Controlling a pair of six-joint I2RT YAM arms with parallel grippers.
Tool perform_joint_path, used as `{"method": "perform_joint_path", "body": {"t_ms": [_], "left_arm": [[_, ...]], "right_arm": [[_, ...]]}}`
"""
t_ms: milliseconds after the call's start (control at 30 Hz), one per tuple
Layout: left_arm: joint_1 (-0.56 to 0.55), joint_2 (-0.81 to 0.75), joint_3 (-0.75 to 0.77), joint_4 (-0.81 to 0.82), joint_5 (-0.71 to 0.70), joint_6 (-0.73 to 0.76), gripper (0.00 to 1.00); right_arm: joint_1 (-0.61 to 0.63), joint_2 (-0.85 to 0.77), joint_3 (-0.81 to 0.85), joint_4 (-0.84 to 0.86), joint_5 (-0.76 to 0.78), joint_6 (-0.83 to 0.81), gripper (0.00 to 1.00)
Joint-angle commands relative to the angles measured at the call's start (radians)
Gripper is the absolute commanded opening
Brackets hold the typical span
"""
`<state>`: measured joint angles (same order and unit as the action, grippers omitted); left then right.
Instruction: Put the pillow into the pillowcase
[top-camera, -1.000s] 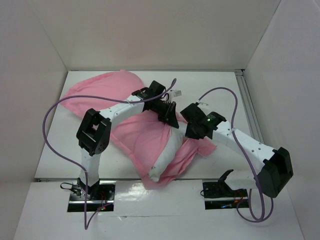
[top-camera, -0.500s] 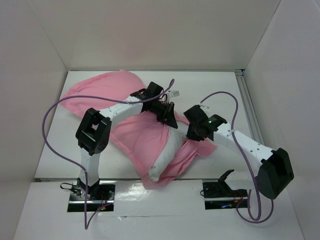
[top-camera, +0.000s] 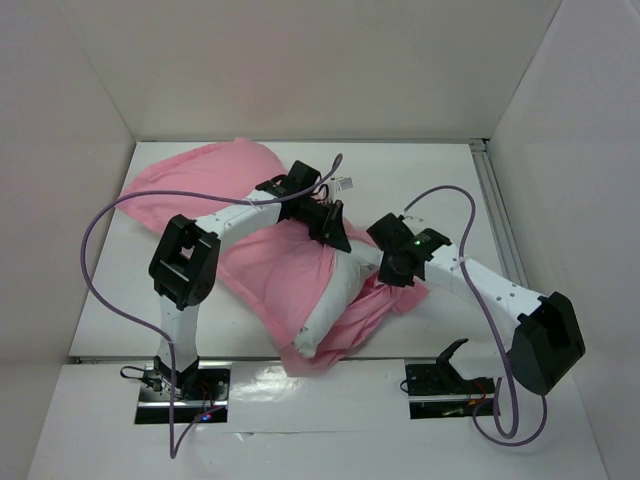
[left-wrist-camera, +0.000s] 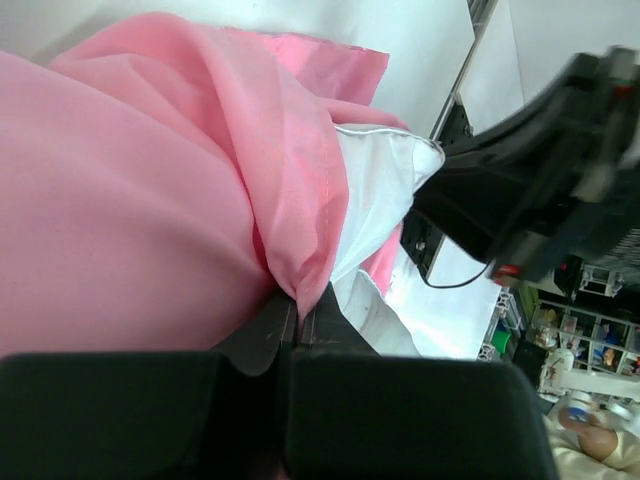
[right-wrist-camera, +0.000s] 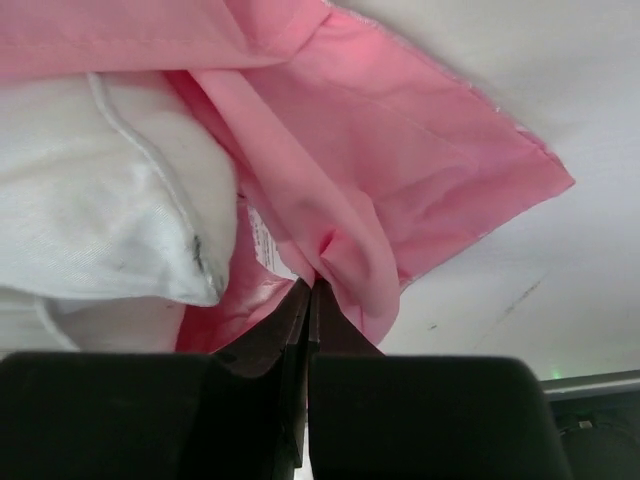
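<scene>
Pink satin pillowcase (top-camera: 205, 180) lies diagonally across the table (top-camera: 440, 190), closed end bunched rear-left, mouth toward near-centre. The pillow (top-camera: 335, 292) is partly in: one white corner and a long edge stick out of the mouth near the front edge, the rest sits under pink cloth. On the upper side of the mouth the left gripper (left-wrist-camera: 296, 318) has its jaws pressed together w/ a fold of the hem nipped between them. On the lower-right side the right gripper (right-wrist-camera: 310, 292) is likewise clamped on a pleat of the case, just beside the exposed pillow corner. Assessment: step in hand = drawing the mouth over what remains; most of the pillow appears covered, est. only. Recs: pull both hems together toward the near edge and slightly apart, so the opening stays wide and taut. Lift a little, so the cloth clears the corner instead of dragging it. Keep pace even L/R, else the pillow may twist. Risks: satin is slick and both pinches look thin, so slip is likely under a hard tug. The stuffing may bunch at the corner; go slow, re-grip deeper if the hem creeps.
</scene>
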<state>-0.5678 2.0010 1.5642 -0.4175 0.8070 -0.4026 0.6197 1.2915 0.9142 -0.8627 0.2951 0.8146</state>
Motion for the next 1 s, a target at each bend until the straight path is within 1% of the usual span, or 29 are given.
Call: {"method": "perform_joint_path", "body": {"t_ms": [0,67,100,133,200,233,267,333,367,433,467,500,533,567,600,700,733,867,967], "left_arm": [[0.023,0.01,-0.05,-0.044,-0.092,0.058,0.0],[0.023,0.01,-0.064,-0.044,-0.08,0.058,0.0],[0.023,0.01,-0.081,-0.044,-0.08,0.068,0.0],[0.014,0.01,-0.09,-0.044,-0.069,0.068,0.0],[0.005,-0.002,-0.113,-0.044,-0.057,0.081,0.0],[0.005,-0.028,-0.143,-0.044,-0.048,0.081,0.0],[-0.004,-0.04,-0.159,-0.044,-0.048,0.093,0.0],[-0.015,-0.06,-0.203,-0.044,-0.061,0.107,0.0],[-0.026,-0.074,-0.217,-0.059,-0.061,0.122,0.0],[-0.036,-0.074,-0.251,-0.07,-0.061,0.139,0.0],[-0.047,-0.074,-0.26,-0.079,-0.052,0.148,0.0],[-0.047,-0.074,-0.26,-0.079,-0.052,0.157,0.0],[-0.061,-0.062,-0.26,-0.095,-0.086,0.157,0.0],[-0.073,-0.039,-0.25,-0.116,-0.098,0.157,0.0],[-0.073,-0.028,-0.23,-0.127,-0.11,0.157,0.0],[-0.093,0.016,-0.199,-0.156,-0.156,0.145,0.0],[-0.105,0.028,-0.172,-0.167,-0.179,0.145,0.0],[-0.116,0.082,-0.11,-0.185,-0.209,0.105,0.0],[-0.116,0.114,-0.082,-0.185,-0.242,0.082,0.0]], "right_arm": [[-0.008,-0.078,0.105,-0.101,0.159,0.028,0.0],[-0.02,-0.087,0.165,-0.101,0.189,0.018,0.0],[-0.029,-0.087,0.199,-0.075,0.199,0.009,0.0],[-0.056,-0.063,0.271,-0.062,0.208,-0.015,0.0],[-0.098,-0.041,0.328,-0.015,0.194,-0.058,0.0],[-0.154,-0.028,0.372,0.041,0.176,-0.084,0.0],[-0.184,-0.012,0.393,0.068,0.153,-0.141,0.0],[-0.234,0.037,0.428,0.132,0.115,-0.189,0.0],[-0.279,0.051,0.457,0.149,0.104,-0.228,0.0],[-0.314,0.072,0.468,0.235,0.056,-0.265,0.0],[-0.351,0.084,0.468,0.269,0.029,-0.299,0.0],[-0.365,0.094,0.468,0.301,-0.032,-0.311,0.0],[-0.376,0.094,0.468,0.36,-0.066,-0.322,0.0],[-0.376,0.094,0.459,0.391,-0.138,-0.337,0.0],[-0.376,0.079,0.459,0.457,-0.18,-0.338,0.0],[-0.356,0.034,0.428,0.545,-0.285,-0.338,0.0],[-0.324,0.023,0.419,0.574,-0.306,-0.338,0.0],[-0.252,-0.02,0.41,0.611,-0.382,-0.338,0.0],[-0.189,-0.035,0.41,0.59,-0.441,-0.347,0.0]]}}
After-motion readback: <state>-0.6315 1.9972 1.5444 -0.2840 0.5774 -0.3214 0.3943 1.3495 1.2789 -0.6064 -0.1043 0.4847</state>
